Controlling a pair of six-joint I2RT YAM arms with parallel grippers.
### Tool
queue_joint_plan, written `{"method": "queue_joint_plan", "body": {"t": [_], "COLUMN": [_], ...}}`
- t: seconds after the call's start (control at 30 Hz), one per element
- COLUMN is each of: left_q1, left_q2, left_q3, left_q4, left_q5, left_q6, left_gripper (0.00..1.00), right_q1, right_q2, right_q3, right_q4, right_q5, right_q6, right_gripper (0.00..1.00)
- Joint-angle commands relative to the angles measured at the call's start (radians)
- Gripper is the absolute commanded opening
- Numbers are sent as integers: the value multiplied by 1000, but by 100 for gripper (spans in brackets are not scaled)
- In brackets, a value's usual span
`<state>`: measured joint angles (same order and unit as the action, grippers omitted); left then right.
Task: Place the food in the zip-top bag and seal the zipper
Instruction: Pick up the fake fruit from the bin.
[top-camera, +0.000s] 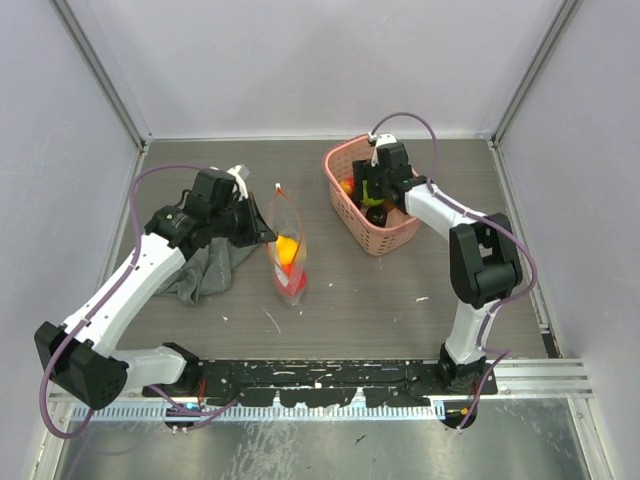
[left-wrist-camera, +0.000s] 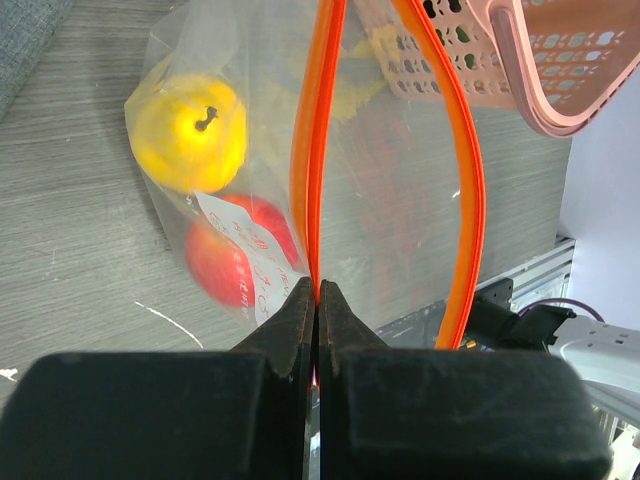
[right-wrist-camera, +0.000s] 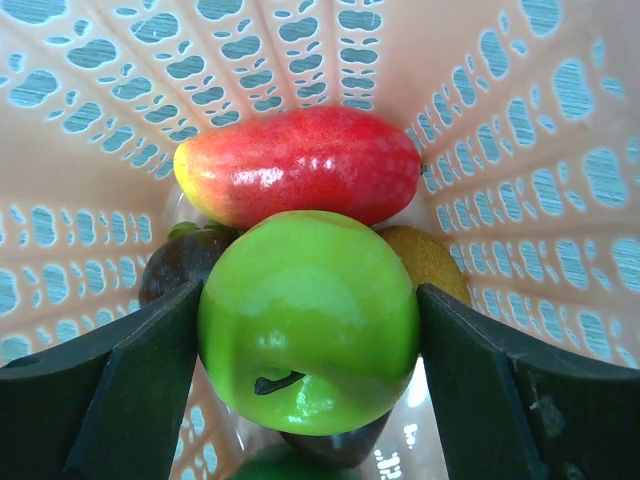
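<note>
The left pincer (left-wrist-camera: 317, 292) is clamped tight on 1 lip of the thin red-orange zipper (left-wrist-camera: 305, 150). Its 2 lips bow apart, so the mouth of the clear, crinkly plastic zip-top bag (left-wrist-camera: 400, 200) gapes. The bag stands on edge on the grey wood-grain tabletop (top-camera: 400, 300), between a rumpled grey cloth (top-camera: 200, 275) on its left and a pink perforated plastic basket (top-camera: 392, 236) on its right, apart from the basket. Inside the bag lie 1 round yellow fruit (left-wrist-camera: 188, 132) and 1 red fruit (left-wrist-camera: 215, 262). The right pincer (right-wrist-camera: 310, 320), deep in the basket with walls close on every side, grips a glossy green apple (right-wrist-camera: 308, 315), 1 finger on each flank. Behind the apple lies a red-and-yellow oblong fruit (right-wrist-camera: 300, 165), with a dark purple fruit (right-wrist-camera: 185, 262) to the left and a brownish-yellow fruit (right-wrist-camera: 428, 258) to the right. The basket sits at the tabletop's rear edge, just right of centre.
</note>
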<state>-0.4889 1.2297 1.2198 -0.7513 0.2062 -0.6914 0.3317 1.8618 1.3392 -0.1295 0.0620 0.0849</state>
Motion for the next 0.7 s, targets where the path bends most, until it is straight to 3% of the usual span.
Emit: {"method": "queue_joint_plan", "body": {"t": [0.0, 0.33, 0.67], "left_q1": [4, 4, -11], "left_q2": [-33, -23, 2], "left_q3": [21, 32, 59], "left_q4": [40, 38, 42], "left_q5": [19, 24, 29], "left_q6": [4, 4, 7], "left_gripper": [0, 0, 0], "right_q1": [3, 29, 132], "right_q2": [-141, -287, -452], "right_q3": [-4, -45, -60], "right_q4": [24, -19, -40], "right_q5": [6, 9, 37], "right_q6": [0, 12, -2], "right_gripper": [66, 64, 64]}}
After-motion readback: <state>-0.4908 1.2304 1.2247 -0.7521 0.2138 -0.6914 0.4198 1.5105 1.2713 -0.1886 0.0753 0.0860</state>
